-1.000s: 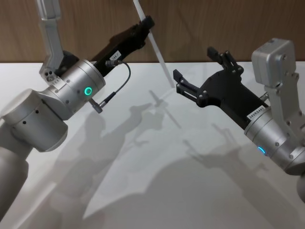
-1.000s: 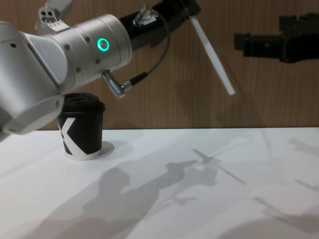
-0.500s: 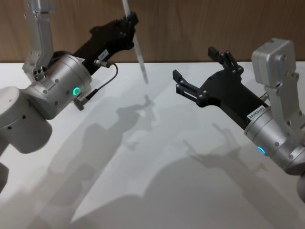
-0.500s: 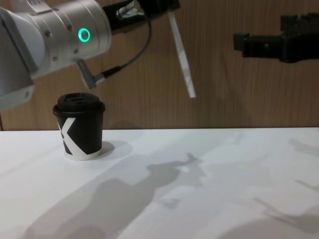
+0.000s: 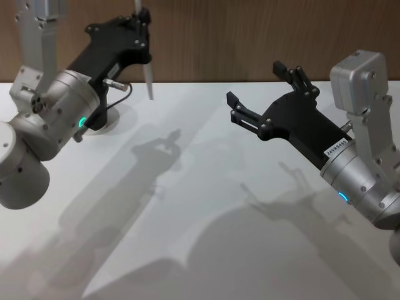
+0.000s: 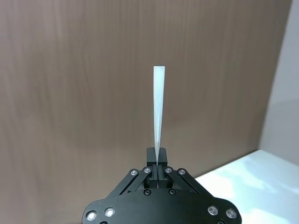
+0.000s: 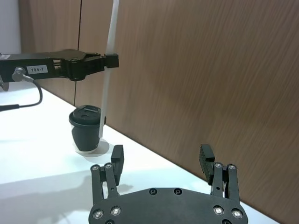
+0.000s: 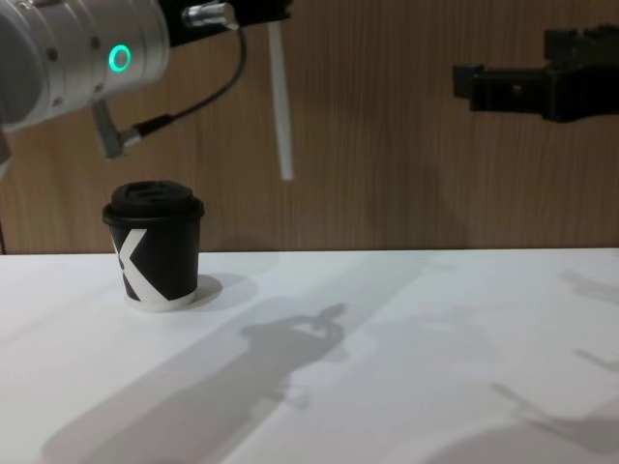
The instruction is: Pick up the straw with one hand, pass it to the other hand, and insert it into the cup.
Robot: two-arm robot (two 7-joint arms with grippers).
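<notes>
Head view: left gripper (image 5: pixel 142 19) pinches the straw (image 5: pixel 148 78), which hangs almost upright over the far left of the desk (image 5: pixel 206 206); right gripper (image 5: pixel 255 82) hangs on the right w/ fingers wide, holding nothing. Chest view: straw's low tip is in the air, just higher than the cup (image 8: pixel 155 246) and off to its right, not touching. L wrist view: fingers shut tight on straw.

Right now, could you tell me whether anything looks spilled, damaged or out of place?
Nothing stands out. The cup stands upright with its lid on, the straw hangs straight in the shut left gripper, and the right gripper is open, off to the side.
</notes>
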